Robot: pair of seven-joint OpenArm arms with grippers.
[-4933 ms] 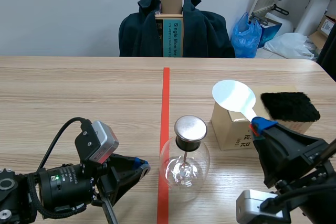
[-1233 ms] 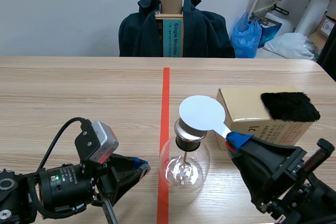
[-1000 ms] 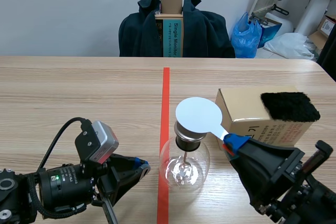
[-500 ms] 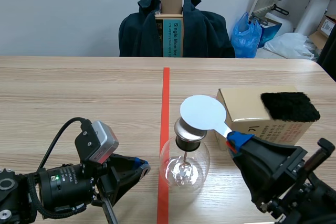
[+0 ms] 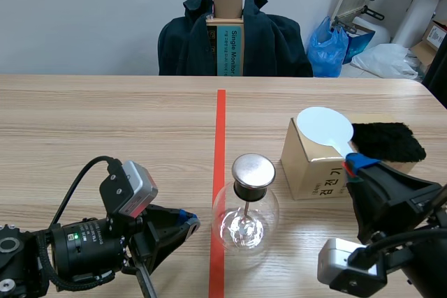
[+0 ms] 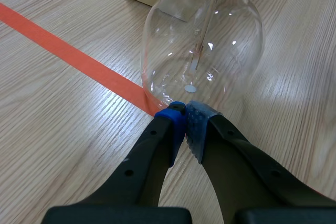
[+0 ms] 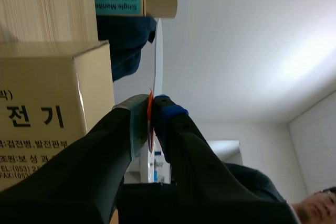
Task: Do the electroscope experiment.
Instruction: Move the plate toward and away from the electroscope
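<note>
The electroscope [image 5: 246,211] is a clear glass flask with a round metal cap [image 5: 253,169], standing just right of the red tape line; in the left wrist view the electroscope [image 6: 202,45] is directly ahead of my left gripper [image 6: 185,113], which is shut on nothing. My right gripper [image 5: 353,165] is shut on the handle of a white round paddle [image 5: 324,128], held up in front of the cardboard box [image 5: 314,165]. In the right wrist view the paddle [image 7: 158,56] is seen edge-on between the fingers. A black fur pad [image 5: 387,140] lies on the box.
A chair draped with a dark jacket [image 5: 234,38] stands beyond the table's far edge. The cardboard box [image 7: 47,114] fills one side of the right wrist view. Bags and clutter [image 5: 363,40] sit at the back right, off the table.
My right arm has drawn the paddle away from above the electroscope's cap, back to the right in front of the box. The left arm has not moved.
</note>
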